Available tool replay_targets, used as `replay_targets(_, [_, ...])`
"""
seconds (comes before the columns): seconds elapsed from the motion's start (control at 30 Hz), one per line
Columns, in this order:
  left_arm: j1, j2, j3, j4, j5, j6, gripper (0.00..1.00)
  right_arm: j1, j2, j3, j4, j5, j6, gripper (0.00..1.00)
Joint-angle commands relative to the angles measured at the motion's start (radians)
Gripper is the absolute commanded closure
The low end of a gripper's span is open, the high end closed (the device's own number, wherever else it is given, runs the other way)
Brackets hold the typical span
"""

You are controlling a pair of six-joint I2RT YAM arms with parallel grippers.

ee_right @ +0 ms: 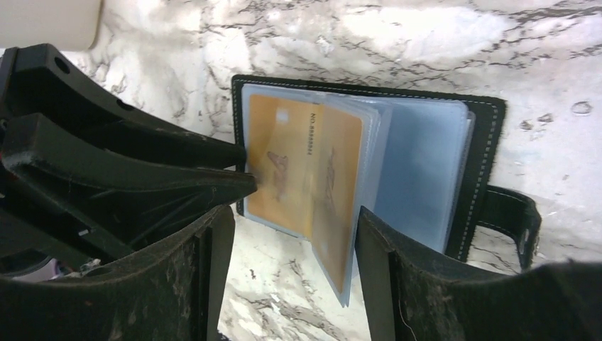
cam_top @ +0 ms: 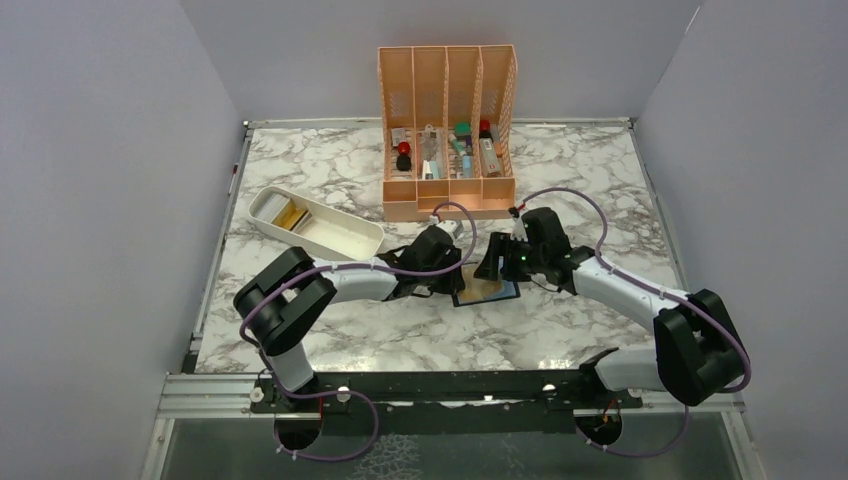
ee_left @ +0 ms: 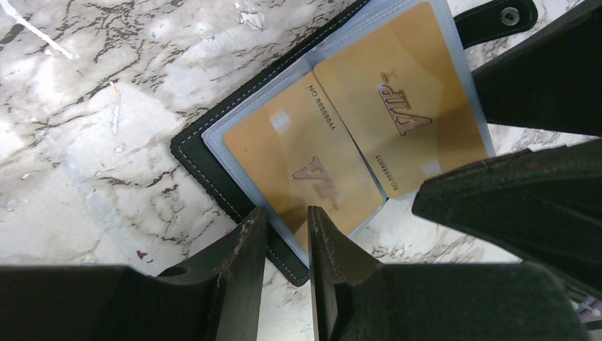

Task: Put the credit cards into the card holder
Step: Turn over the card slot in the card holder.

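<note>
The black card holder (cam_top: 490, 293) lies open on the marble between my two grippers. In the left wrist view its cover (ee_left: 195, 153) holds two gold credit cards (ee_left: 305, 156) (ee_left: 412, 99) in bluish sleeves. My left gripper (ee_left: 287, 213) is nearly shut with a narrow gap. Its tips sit on the holder's near corner and grip nothing I can see. In the right wrist view the holder (ee_right: 483, 142) has one sleeve page with a gold card (ee_right: 337, 192) standing up. My right gripper (ee_right: 291, 220) is open around that page, which is close to the right finger.
A white oblong tray (cam_top: 345, 240) at the left holds something gold (cam_top: 292, 215). The tall orange slotted organiser (cam_top: 447, 130) stands just behind the grippers. The holder's clasp tab (ee_right: 515, 213) sticks out on its far side. The left fingers (ee_right: 213, 170) crowd the holder's left edge.
</note>
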State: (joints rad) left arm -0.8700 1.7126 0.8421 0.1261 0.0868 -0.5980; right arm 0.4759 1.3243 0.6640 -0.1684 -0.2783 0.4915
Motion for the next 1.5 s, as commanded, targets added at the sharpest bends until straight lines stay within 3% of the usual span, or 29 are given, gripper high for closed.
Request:
replay_targets(0.0, [0.000, -0.053, -0.004, -0.032, -0.050, -0.001, 0.69, -0.004, -0.024, -0.022, 0.056, -0.094, 0.025, 0.33])
replay_targets(0.5, [0.004, -0.117, 0.012, -0.074, -0.081, -0.003, 0.69, -0.003, -0.046, -0.042, 0.130, -0.218, 0.044, 0.27])
replay_targets(0.67, [0.006, -0.123, 0.018, -0.074, -0.078, -0.003, 0.69, -0.003, -0.045, -0.042, 0.117, -0.188, 0.048, 0.27])
replay_targets(0.73, [0.007, -0.119, 0.021, -0.074, -0.077, -0.002, 0.69, -0.003, -0.053, -0.047, 0.112, -0.159, 0.051, 0.32])
replay_targets(0.9, [0.009, -0.108, 0.022, -0.073, -0.072, -0.003, 0.69, -0.003, -0.077, -0.067, 0.114, -0.106, 0.061, 0.61])
replay_targets(1.0, [0.009, -0.106, 0.022, -0.072, -0.071, -0.003, 0.69, -0.003, -0.079, -0.075, 0.123, -0.097, 0.066, 0.71])
replay_targets(1.3, [0.009, -0.101, 0.024, -0.076, -0.075, 0.001, 0.69, -0.004, -0.073, -0.092, 0.139, -0.070, 0.071, 0.91])
replay_targets(1.47, [0.009, -0.092, 0.030, -0.078, -0.069, 0.004, 0.69, -0.003, -0.058, -0.083, 0.098, 0.013, 0.058, 0.92])
